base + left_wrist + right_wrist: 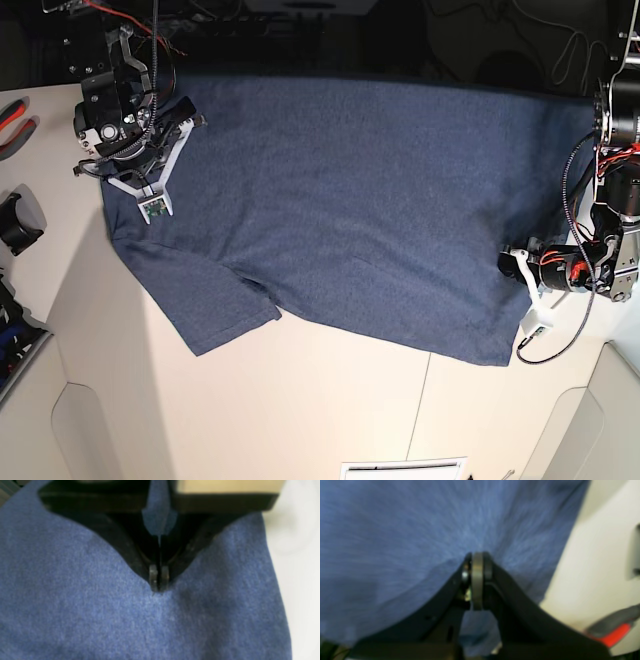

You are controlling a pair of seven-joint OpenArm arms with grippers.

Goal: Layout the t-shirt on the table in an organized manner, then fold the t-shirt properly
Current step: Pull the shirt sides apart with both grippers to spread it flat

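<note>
Blue t-shirt [370,200] on table [330,410]; both grippers clamp its edges.

The right tool [477,580], jaws pressed together, pinches the blue t-shirt [407,537] beside the white table [590,567].

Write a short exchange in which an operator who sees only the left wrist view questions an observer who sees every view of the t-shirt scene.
Operator: I see only the left gripper shut on blue fabric. How does the t-shirt lie?
Observer: The t-shirt is spread wide over the table, plain side up, with one sleeve showing.
Operator: Where is the right gripper?
Observer: The right gripper is at the opposite end of the shirt, its fingers closed on the fabric, with creases radiating from them.
Operator: Anything else nearby?
Observer: A red-handled tool lies at the table's edge beyond the right arm.
</note>
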